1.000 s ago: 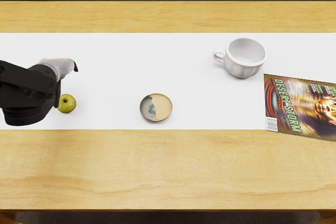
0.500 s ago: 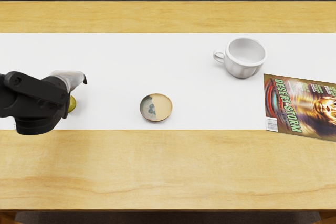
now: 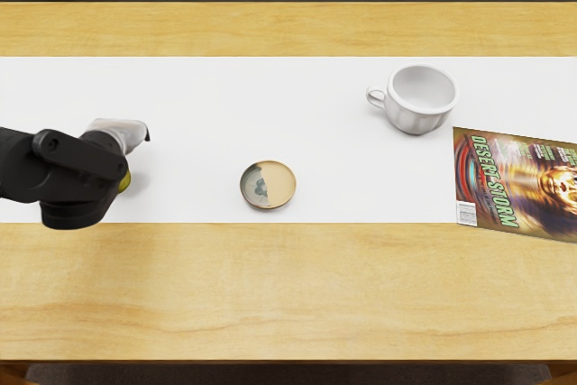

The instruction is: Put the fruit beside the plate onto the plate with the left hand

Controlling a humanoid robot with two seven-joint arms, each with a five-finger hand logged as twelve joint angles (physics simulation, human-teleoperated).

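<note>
I have the left hand [image 3: 117, 135] over the fruit [image 3: 125, 181], which sits on the bench [image 3: 288, 295] well left of the plate [image 3: 268, 185], only a yellow-green sliver showing beneath the arm. I judge this the grasping step, though I cannot tell whether the hand is closed on it. Next calls for a sure grip, then a lift and carry rightward.

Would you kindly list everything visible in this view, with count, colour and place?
table: one, light wood, fills the view
runner: one, white, across the table
plate: one, tan with a grey patch, middle of the runner
apple: one, yellow-green, left of the plate, mostly hidden by the arm
cup: one, white, far right part of the runner
magazine: one, colourful cover, right edge
left hand: one, grey on a black arm, over the apple
</note>
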